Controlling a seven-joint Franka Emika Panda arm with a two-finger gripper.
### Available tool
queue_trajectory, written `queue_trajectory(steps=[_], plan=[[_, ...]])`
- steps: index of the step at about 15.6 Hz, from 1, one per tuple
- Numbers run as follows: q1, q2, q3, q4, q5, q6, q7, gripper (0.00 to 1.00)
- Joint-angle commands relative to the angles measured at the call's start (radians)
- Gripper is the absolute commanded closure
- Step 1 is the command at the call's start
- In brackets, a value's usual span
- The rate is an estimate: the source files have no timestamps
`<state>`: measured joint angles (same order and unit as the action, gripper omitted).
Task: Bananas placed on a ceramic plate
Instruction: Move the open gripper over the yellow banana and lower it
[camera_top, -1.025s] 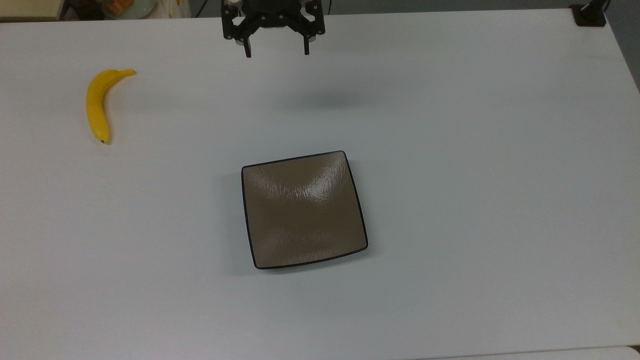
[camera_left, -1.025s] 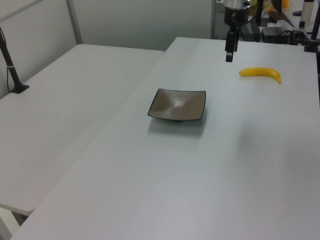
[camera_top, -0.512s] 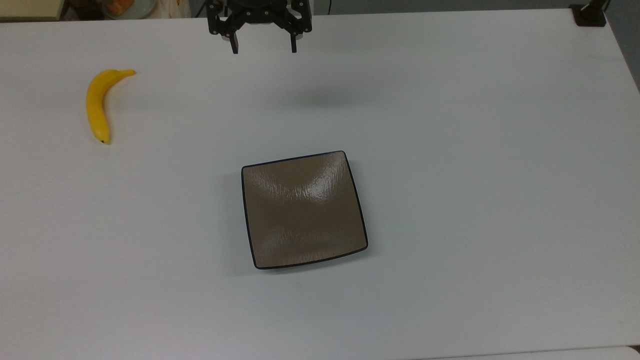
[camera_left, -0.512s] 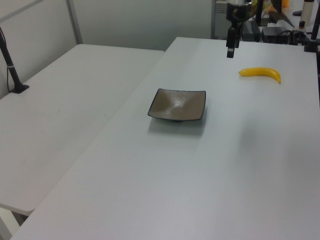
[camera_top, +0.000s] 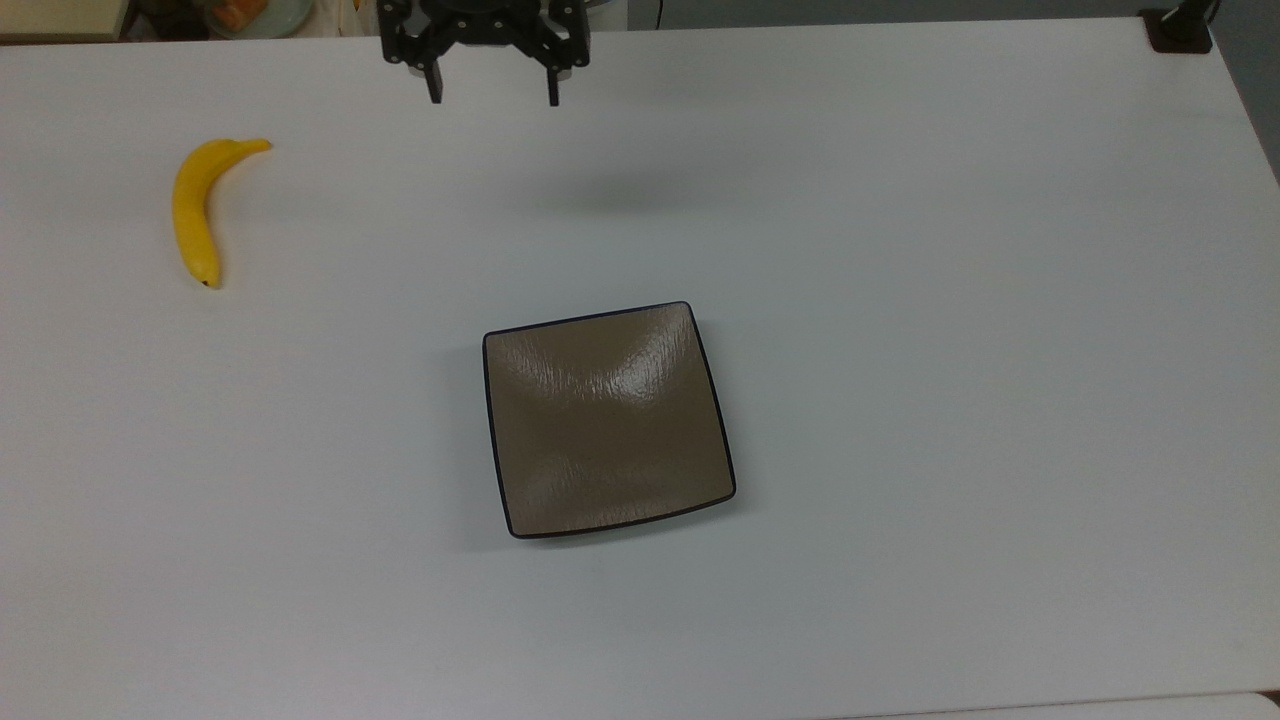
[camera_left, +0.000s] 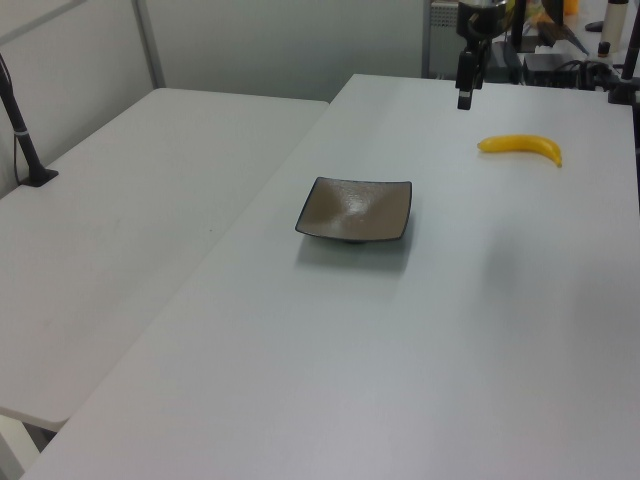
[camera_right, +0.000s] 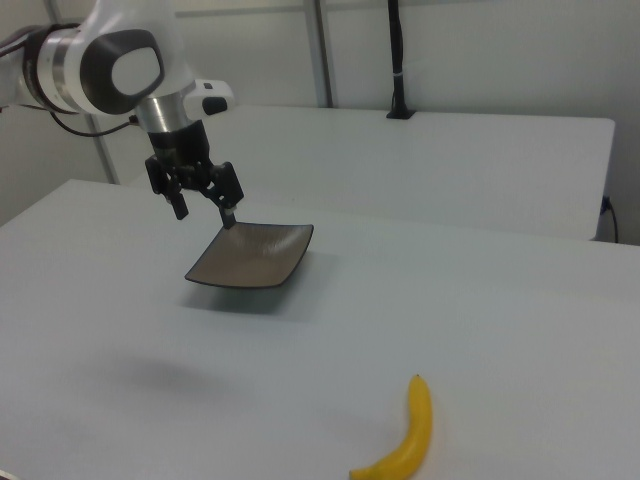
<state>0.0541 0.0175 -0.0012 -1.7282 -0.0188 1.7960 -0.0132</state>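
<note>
The banana (camera_top: 199, 209) lies flat on the white worktop (camera_top: 900, 300), far over at the top view's left. Its long axis runs nearly up and down in the top view, with a slight lean: the stem end curls toward the upper right, and the small dark tip points down toward the lower edge. The curve bulges to the top view's left. In the left view the banana (camera_left: 521, 146) stretches sideways near the far right of the worktop, and in the right view the banana (camera_right: 407, 434) sits close to the bottom edge, its upper end pointing up and away toward the plate.

The hand (camera_top: 493, 95) hangs in the air above the far edge of the worktop, at the top middle of the top view. Its 2 dark fingers (camera_top: 435, 88) point downward and stand wide apart, gripping nothing. The banana is well apart from it, off to the top view's left and a little lower. In the left view the hand (camera_left: 465, 100) hangs above the worktop, left of the banana and farther back. In the right view the hand (camera_right: 205, 212) is raised off the worktop, with the banana well down to the right view's lower right.

The square brown plate (camera_top: 606, 420) sits near the middle of the worktop with nothing on it, its glossy face catching the light. It is well apart from the banana, which is off to the top view's upper left of it.
</note>
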Motion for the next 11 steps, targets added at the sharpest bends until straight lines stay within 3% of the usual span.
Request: queue_trajectory(steps=[1,4,7,11], plan=[[-0.029,-0.018,-0.003,-0.099,-0.053,0.107,-0.022,0.00],[-0.068,-0.008,-0.025,-0.131,-0.107,0.152,-0.030,0.00],[-0.071,0.004,-0.089,-0.146,-0.108,0.166,-0.120,0.00],[-0.132,0.025,-0.124,-0.145,-0.108,0.181,-0.198,0.00]])
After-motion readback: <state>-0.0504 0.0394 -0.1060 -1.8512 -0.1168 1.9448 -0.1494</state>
